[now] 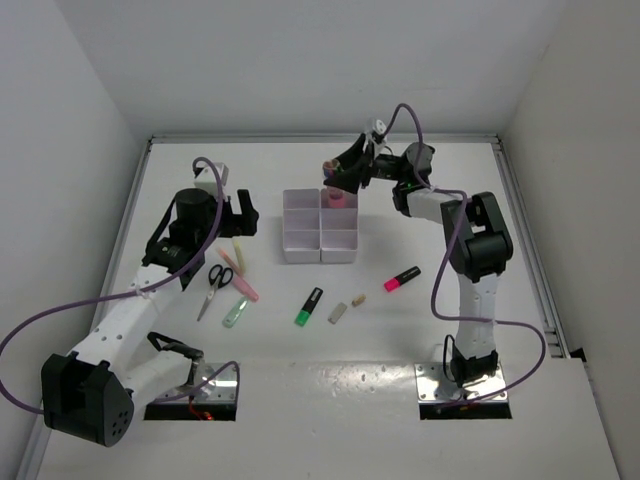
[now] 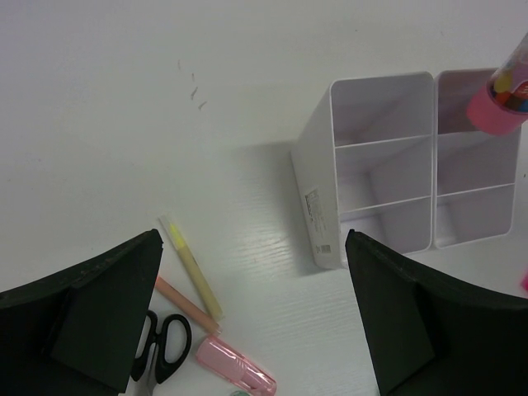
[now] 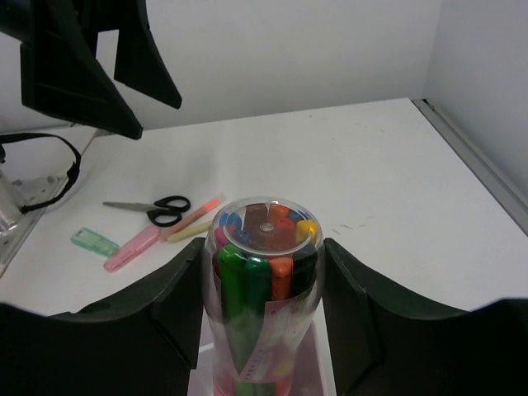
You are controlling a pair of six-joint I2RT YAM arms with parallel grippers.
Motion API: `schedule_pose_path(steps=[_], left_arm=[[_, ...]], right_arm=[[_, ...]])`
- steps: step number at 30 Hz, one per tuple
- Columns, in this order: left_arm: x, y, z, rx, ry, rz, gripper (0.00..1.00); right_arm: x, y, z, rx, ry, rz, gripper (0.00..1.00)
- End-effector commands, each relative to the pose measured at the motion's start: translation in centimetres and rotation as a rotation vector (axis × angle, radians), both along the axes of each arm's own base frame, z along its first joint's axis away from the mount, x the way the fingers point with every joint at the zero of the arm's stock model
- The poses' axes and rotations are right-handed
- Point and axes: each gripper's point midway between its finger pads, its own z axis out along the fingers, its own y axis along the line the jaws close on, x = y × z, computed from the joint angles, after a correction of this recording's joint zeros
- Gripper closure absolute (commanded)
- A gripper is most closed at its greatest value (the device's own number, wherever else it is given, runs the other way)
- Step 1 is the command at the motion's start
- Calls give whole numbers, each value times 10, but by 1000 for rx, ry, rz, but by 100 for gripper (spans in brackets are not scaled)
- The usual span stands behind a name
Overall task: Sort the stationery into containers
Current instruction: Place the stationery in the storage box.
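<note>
The white six-compartment organiser (image 1: 320,238) stands mid-table and also shows in the left wrist view (image 2: 318,198). My right gripper (image 1: 347,178) is shut on a clear tube of coloured markers (image 3: 264,280), held upright with its pink end (image 1: 338,198) above the far right compartment. My left gripper (image 1: 231,214) is open and empty, above a cream pen (image 2: 193,271), a pink-orange pen (image 2: 186,304), black-handled scissors (image 2: 167,347) and a pink pen (image 2: 235,368). A green highlighter (image 1: 308,306), a pink highlighter (image 1: 401,279), a grey eraser (image 1: 337,313) and a beige eraser (image 1: 358,299) lie in front of the organiser.
A small pale green item (image 1: 234,314) lies by the scissors (image 1: 214,286). White walls enclose the table at the back and both sides. Purple cables loop off both arms.
</note>
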Motion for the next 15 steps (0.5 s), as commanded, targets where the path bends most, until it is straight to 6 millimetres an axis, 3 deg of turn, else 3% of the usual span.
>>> schedule_pose_path(steps=[1, 6, 12, 15], left_arm=[[7, -8, 28, -21, -79, -29, 1], [7, -8, 28, -21, -79, -29, 1], [7, -8, 28, -21, -79, -29, 1], [7, -8, 28, -21, -79, -29, 1]], right_arm=[[-2, -3, -1, 4, -164, 5, 99], [9, -11, -18, -4, -135, -25, 99], [13, -16, -17, 1, -143, -43, 99], [10, -16, -27, -26, -145, -25, 95]])
